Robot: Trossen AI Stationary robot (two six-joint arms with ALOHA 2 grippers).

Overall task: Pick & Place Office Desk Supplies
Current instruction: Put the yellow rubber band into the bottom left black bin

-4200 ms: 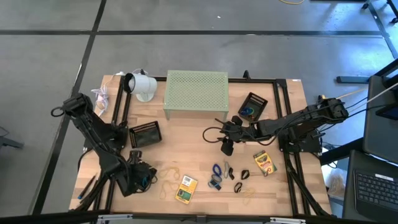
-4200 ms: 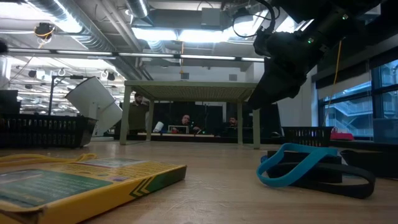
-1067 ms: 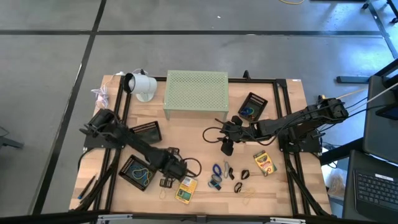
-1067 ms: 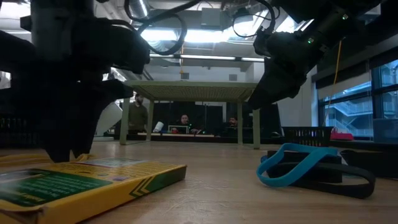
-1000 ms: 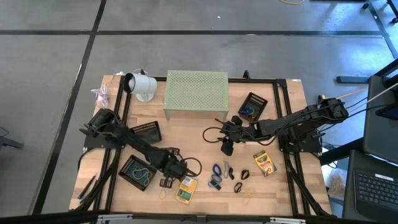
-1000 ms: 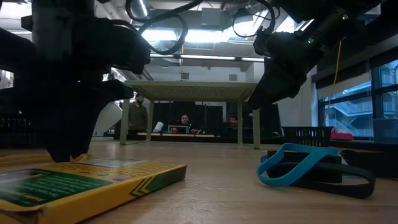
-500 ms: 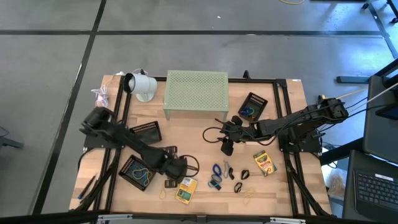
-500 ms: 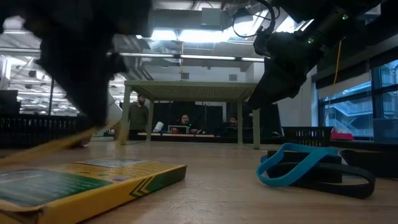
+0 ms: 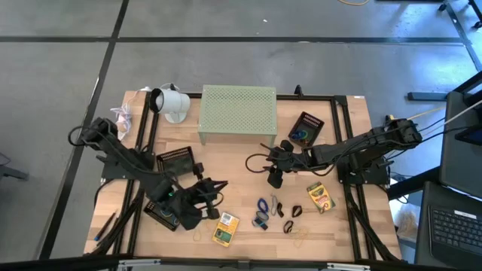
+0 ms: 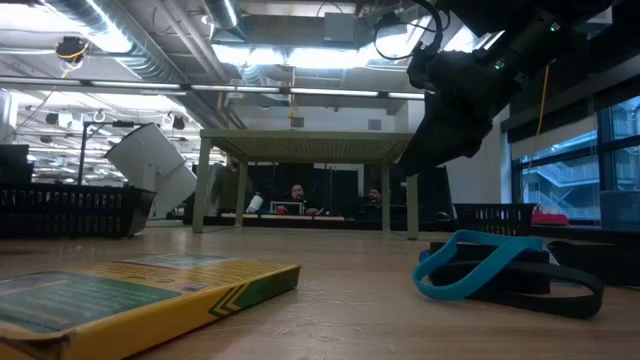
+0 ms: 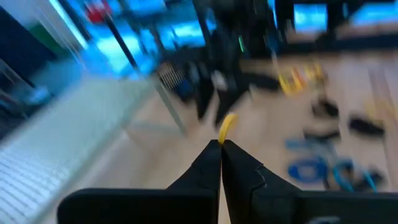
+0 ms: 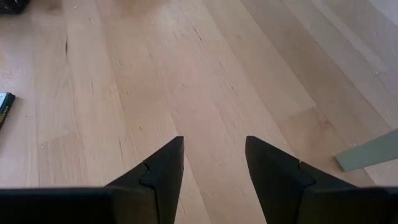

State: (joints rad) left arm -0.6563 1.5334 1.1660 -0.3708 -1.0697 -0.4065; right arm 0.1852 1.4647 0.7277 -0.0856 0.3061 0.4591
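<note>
My left gripper [image 11: 221, 144] is shut on a yellow-tan rubber band [image 11: 227, 124] and hangs above the table's near left part [image 9: 207, 194], over a black mesh basket [image 9: 160, 214]. It points nearly level toward the right side. My right gripper [image 12: 214, 163] stands open over bare wood at mid-table [image 9: 275, 179], holding nothing. On the wood lie a yellow-green card box [image 9: 224, 229], a second box [image 9: 320, 198], blue bands [image 9: 262, 205] and black bands [image 9: 288, 226]. In the low view a blue band [image 10: 470, 263] rests on a black band. My left gripper pinches the yellow-tan band between its two fingertips. A short curved bit of the band [image 11: 228, 120] sticks out beyond the tips. The fingers lie almost level, and the band is lifted clear of the table. The blur hides how the remainder of the band hangs.
A pale green perforated riser [image 9: 237, 113] stands at the far middle, with a white cup-shaped object [image 9: 172, 104] to its left. A second black basket [image 9: 175, 160] sits left of centre. A third [image 9: 305, 128], at the far right, holds a blue band. Tan bands [image 9: 301, 233] lie near the front edge.
My left gripper has risen from the wood beside the near card box, taking the yellow-tan band up with it. It has swung a little toward the table's left and tipped from pointing down to nearly level. It has left the low view.
</note>
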